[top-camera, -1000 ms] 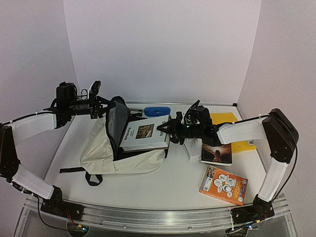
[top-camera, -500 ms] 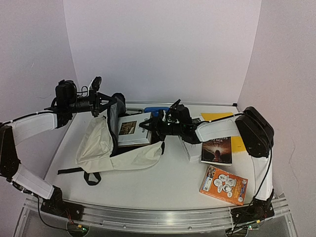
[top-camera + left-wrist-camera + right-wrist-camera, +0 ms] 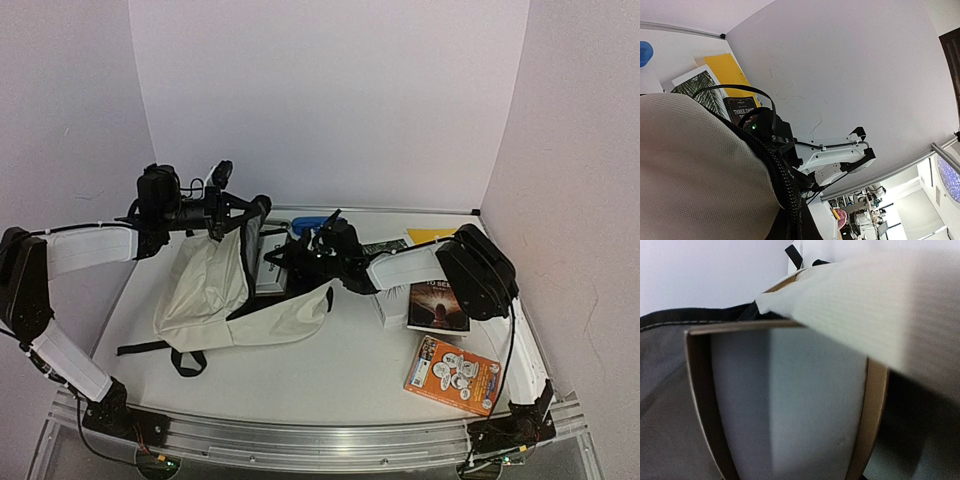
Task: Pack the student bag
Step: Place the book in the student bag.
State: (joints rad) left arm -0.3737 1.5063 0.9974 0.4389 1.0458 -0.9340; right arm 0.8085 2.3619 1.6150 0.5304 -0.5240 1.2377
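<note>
Item 1: student bag (image 3: 205,290), a large cream soft fabric backpack with black zippers and dark lining, lying on its side directly below and in front of the left pincer (image 3: 228,208). The left pincer is clamped tight on the bag's upper flap and has shifted toward the right arm, drawing the flap over the book. Item 2: white-covered rectangular book with a tan-edged picture (image 3: 268,265), gripped at its near edge by the right pincer (image 3: 292,256), whose jaws stand partly closed on it. A second ago this book lay almost wholly outside, across the bag's mouth; it now sits ahead of the right pincer's fingertips with only a narrow strip showing between flap and lower panel. The right wrist view confirms this, with cream fabric (image 3: 880,305) draped over the cover (image 3: 790,405). Items 3 to 5, unmoved, to the right of the right pincer's wrist: dark paperback book (image 3: 438,305), orange illustrated book (image 3: 452,375), yellow sheet (image 3: 432,237). Assessment: book 1 is nearly packed; it probably needs a final push and a release, and the remaining books wait their turn.
</note>
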